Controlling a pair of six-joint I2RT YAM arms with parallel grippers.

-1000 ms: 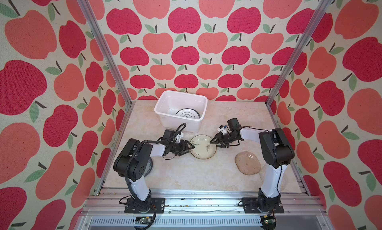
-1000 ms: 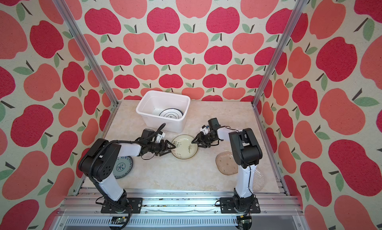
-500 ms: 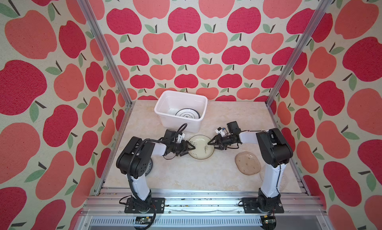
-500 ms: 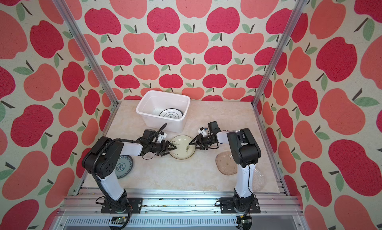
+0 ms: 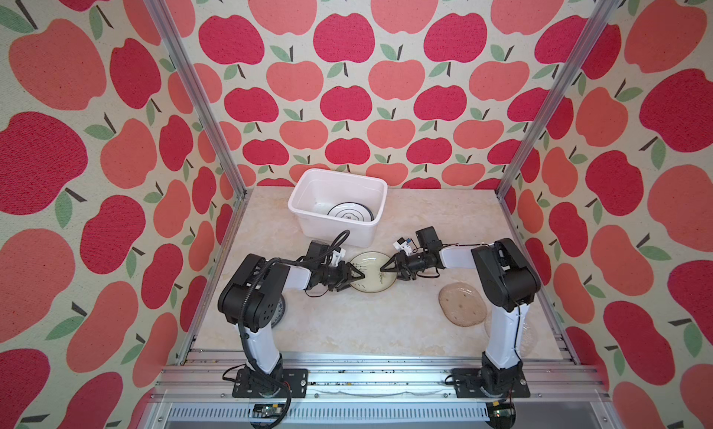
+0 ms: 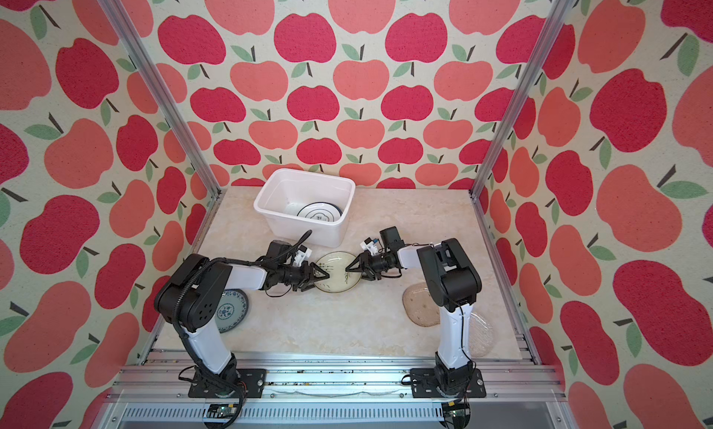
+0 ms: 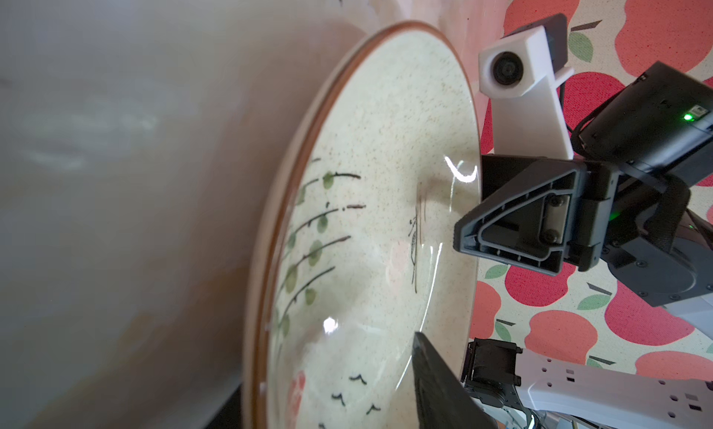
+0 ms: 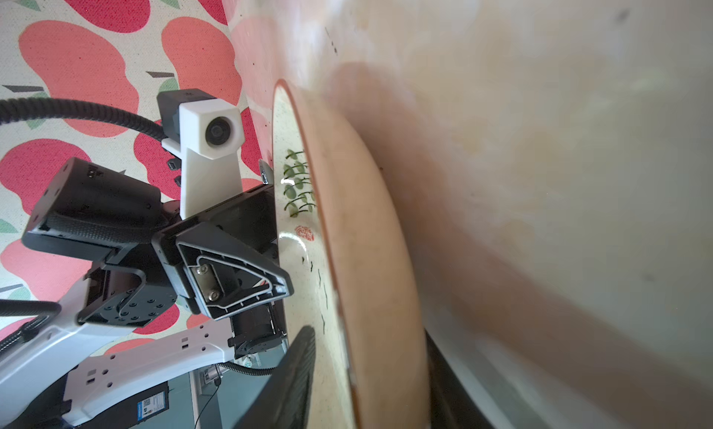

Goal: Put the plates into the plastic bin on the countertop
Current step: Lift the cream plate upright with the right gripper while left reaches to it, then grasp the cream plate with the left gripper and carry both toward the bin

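Reed plate [image 5: 372,279] is out on the counter [image 5: 366,327] just in front of the bin [image 5: 339,230]. The left tool [image 5: 357,278] is at its left rim and the right tool [image 5: 386,268] at its right rim, both with jaws straddling the edge, but honestly I can't tell from the wrist views if either is actually pinching it. One dark-rimmed plate [image 5: 349,214] lies inside the bin, and an amber plate [image 5: 461,303] lies on the counter beside the right arm.
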